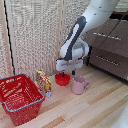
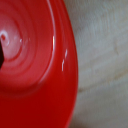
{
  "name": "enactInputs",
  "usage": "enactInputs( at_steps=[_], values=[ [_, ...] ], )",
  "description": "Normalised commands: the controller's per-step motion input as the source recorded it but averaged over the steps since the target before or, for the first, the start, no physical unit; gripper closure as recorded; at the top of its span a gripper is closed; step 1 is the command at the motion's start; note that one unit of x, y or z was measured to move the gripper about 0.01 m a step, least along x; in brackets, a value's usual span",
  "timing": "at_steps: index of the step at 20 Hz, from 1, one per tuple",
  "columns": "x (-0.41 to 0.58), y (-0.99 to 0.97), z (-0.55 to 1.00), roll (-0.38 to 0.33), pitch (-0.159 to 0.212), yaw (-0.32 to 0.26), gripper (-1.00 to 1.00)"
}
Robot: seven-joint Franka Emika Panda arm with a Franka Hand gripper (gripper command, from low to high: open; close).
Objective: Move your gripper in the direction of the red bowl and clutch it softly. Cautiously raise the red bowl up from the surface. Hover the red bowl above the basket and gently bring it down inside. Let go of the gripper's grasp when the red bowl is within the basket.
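Currently my gripper (image 1: 68, 71) is down at the bowl (image 1: 62, 79), which sits on the tabletop (image 1: 95, 107) near the middle of the scene, just beside the pink mug (image 1: 78, 85) on the exterior view's left of it. Wrist view: red bowl interior and rim (image 2: 35, 65) fill most of the picture, bare wood beyond the rim. That puts me very close over it.

State of the fingers: open. In the exterior view they are spread wide apart, and I cannot see whether they touch the rim. Wrist view shows only a dark sliver at one edge, not enough to read.

Progress, as I judge it:
- Approach: essentially done; I am at the bowl.
- Grasp: not confirmed.
- Lift: not done; bowl looks seated on the tabletop.
- Carry and lowering into basket (image 1: 10, 82): not done. Basket stands well apart, toward the exterior view's left, nothing visible inside it.
- Release: not done.

Note: a small yellowish packet (image 1: 43, 81) stands between bowl and basket. The carry path likely needs height to pass over it and the basket rim.
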Motion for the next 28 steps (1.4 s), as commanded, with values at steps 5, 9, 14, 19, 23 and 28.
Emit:
enactInputs(
  at_steps=[5, 9, 14, 19, 23, 28],
  values=[
    [0.141, -0.03, -0.18, -0.008, 0.076, 0.012, 1.0],
    [0.019, 0.0, -0.12, -0.012, 0.027, 0.0, 1.0],
    [0.056, 0.0, -0.02, -0.002, 0.0, 0.0, 1.0],
    [0.041, 0.0, 0.01, 0.024, 0.013, 0.007, 1.0],
    [0.001, 0.0, 0.09, 0.038, 0.081, 0.027, 1.0],
    [0.049, -0.02, 0.4, 0.132, 0.162, 0.054, 1.0]
  ],
)
